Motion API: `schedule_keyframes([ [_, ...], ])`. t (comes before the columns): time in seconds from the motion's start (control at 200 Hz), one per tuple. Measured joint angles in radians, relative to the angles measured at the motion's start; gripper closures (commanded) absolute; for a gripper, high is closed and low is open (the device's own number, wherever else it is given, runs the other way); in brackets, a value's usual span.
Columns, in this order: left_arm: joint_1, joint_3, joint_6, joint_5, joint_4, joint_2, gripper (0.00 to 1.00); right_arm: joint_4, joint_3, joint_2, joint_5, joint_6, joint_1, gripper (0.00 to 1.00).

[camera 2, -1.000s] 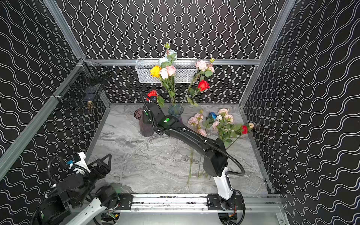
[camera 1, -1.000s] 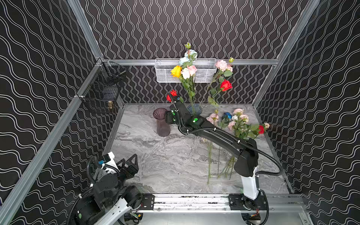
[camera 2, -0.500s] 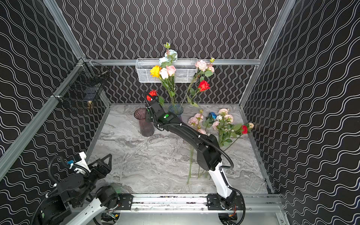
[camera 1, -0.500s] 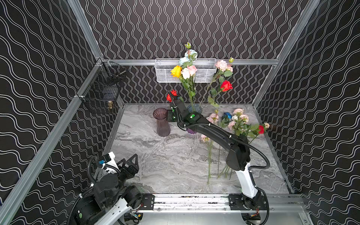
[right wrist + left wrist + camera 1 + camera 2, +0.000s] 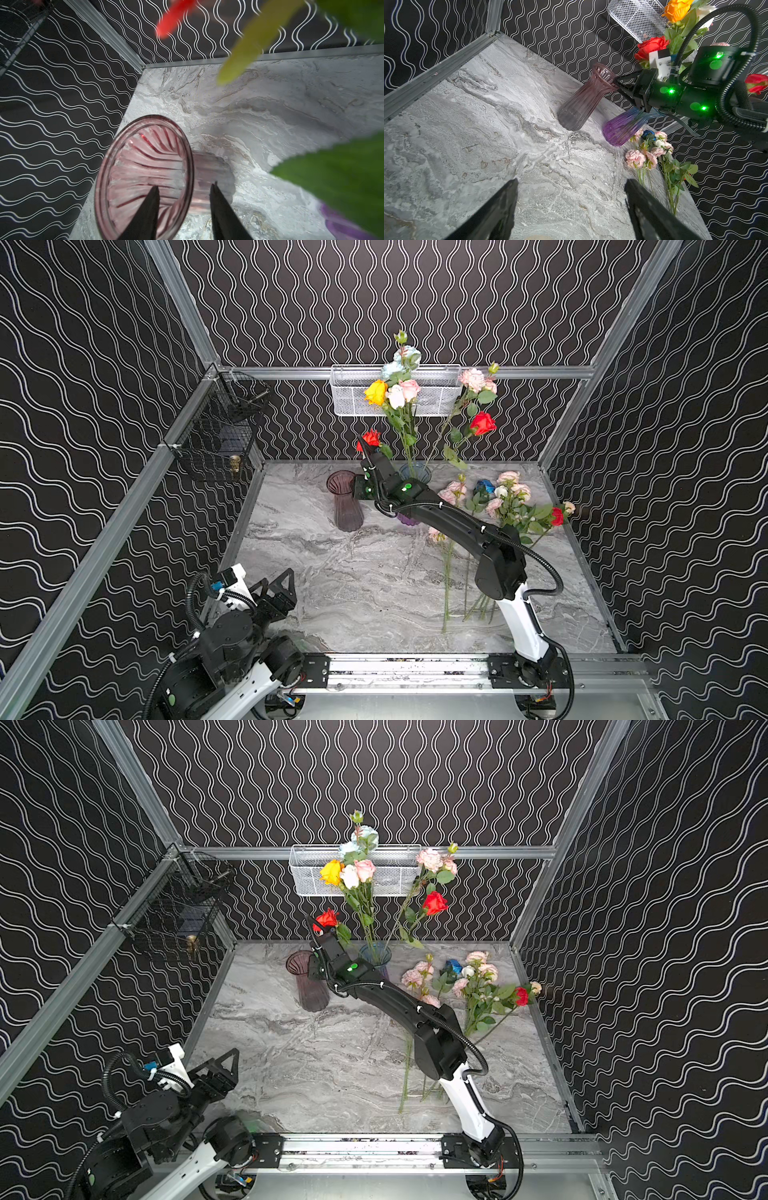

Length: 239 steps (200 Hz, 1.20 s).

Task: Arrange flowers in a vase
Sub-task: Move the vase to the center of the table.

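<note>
An empty mauve glass vase (image 5: 347, 502) (image 5: 309, 986) (image 5: 583, 101) stands upright at the back of the marble table. My right gripper (image 5: 185, 185) (image 5: 357, 487) straddles its rim (image 5: 188, 166), one finger inside and one outside, jaws still apart. A blue-purple vase (image 5: 415, 472) (image 5: 623, 128) beside it holds several flowers (image 5: 395, 393) (image 5: 353, 873): yellow, white, pink and red. More flowers (image 5: 511, 497) (image 5: 478, 977) (image 5: 648, 153) lie loose on the table at the right. My left gripper (image 5: 571, 180) (image 5: 279, 578) hangs open and empty at the front left.
A white mesh basket (image 5: 353, 389) hangs on the back wall behind the blooms. A black wire basket (image 5: 220, 435) is fixed to the left wall. The right arm (image 5: 457, 526) stretches diagonally over the loose stems. A metal rail (image 5: 399, 668) runs along the front edge.
The right gripper's jaws have narrowed around the mauve vase's rim, and it has shifted slightly left onto it. The left arm has not moved.
</note>
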<state>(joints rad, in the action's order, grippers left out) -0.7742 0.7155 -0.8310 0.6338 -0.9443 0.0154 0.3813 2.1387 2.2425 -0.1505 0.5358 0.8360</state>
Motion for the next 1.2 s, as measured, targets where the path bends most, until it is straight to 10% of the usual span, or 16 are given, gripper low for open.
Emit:
schedule_keyframes([
  [1.196, 0.0, -0.003, 0.001, -0.01, 0.004, 0.0, 0.16, 0.04, -0.097, -0.093, 0.125, -0.08, -0.019, 0.95],
])
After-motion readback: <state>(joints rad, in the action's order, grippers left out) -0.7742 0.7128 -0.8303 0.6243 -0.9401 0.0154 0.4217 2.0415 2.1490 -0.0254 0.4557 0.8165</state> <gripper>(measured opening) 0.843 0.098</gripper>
